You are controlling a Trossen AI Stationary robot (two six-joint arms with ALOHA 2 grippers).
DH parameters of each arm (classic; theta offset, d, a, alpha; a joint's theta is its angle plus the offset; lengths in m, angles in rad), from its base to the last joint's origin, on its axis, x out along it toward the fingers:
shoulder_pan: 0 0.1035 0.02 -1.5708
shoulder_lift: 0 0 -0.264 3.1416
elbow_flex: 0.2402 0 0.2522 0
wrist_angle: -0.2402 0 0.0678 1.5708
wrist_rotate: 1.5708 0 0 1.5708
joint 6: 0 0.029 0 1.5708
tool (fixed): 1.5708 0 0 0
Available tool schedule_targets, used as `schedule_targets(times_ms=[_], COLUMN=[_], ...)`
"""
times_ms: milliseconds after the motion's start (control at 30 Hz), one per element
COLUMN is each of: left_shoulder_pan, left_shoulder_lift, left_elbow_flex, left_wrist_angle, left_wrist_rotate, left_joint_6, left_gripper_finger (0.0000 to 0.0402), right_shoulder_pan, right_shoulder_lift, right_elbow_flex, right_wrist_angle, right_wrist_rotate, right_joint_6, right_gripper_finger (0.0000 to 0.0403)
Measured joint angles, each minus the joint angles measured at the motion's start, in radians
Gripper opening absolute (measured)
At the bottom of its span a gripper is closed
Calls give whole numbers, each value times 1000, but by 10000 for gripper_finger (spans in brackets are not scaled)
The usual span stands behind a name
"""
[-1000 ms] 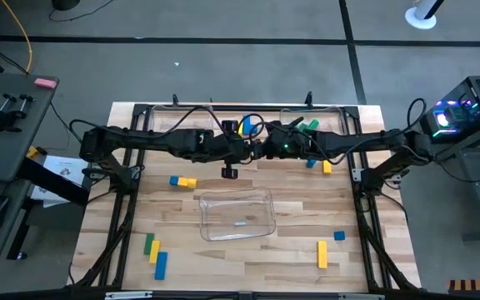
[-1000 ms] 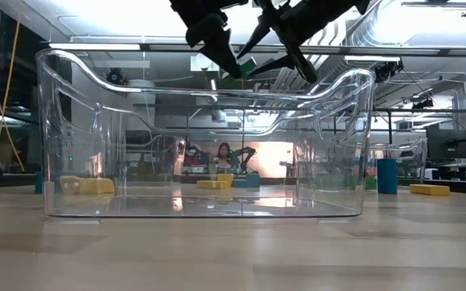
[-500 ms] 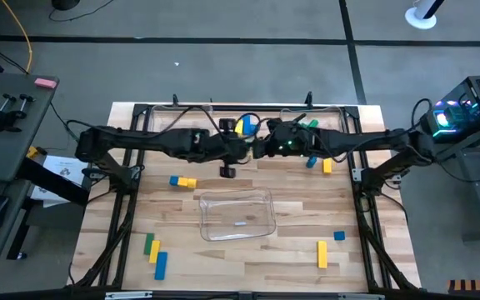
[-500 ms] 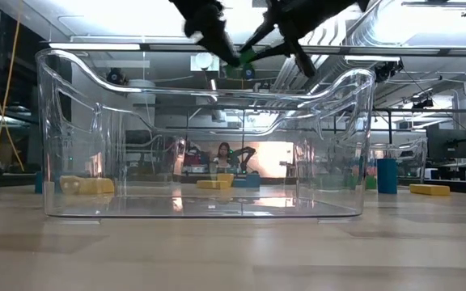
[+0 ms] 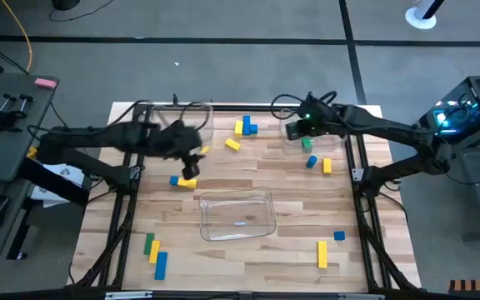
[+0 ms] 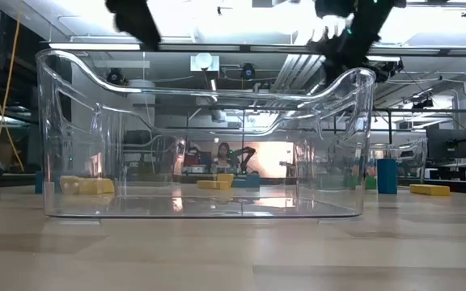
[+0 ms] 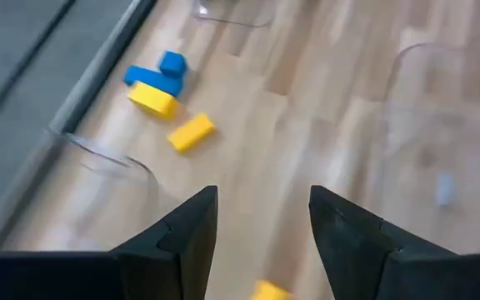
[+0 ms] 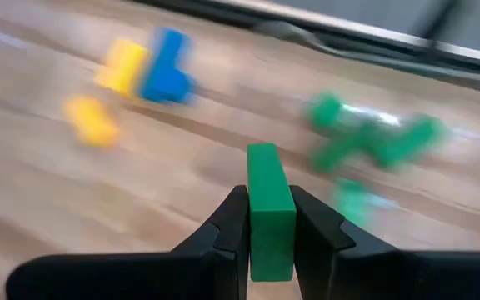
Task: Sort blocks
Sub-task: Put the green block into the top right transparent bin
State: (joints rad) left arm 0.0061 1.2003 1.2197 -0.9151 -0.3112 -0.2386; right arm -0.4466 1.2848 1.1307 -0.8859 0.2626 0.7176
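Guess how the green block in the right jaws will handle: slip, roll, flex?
The green block looks rigid with flat sides, so it probably won't roll or flex. It stands upright, pinched low between the right gripper's jaws; its smooth faces might slip or pivot. It seems light.

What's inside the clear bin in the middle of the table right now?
No blocks show inside the clear bin; through its clear floor only bare wood shows. Nothing covers it: both arms are off to either side.

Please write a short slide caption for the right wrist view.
Right gripper shut on a green block above the wooden table.
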Motion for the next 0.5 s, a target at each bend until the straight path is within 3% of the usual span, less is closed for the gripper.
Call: schedule_targets(times_ms=[233, 500], left_shoulder_pan=[-170, -316], left_shoulder_lift=[-171, -186], left_elbow_flex=[-225, -305], left_wrist_angle=[49, 19], left_wrist_rotate=[42, 193], left_joint_6=[-308, -466], left_gripper_finger=[177, 177], right_shoulder_pan=[-126, -163], right_shoulder_lift=[4, 4], right_elbow_flex=[-1, -1], right_wrist_angle=[-45, -41], right_wrist_rotate=[66, 56], right_joint_6=[-99, -124], right_gripper_finger=[69, 243])
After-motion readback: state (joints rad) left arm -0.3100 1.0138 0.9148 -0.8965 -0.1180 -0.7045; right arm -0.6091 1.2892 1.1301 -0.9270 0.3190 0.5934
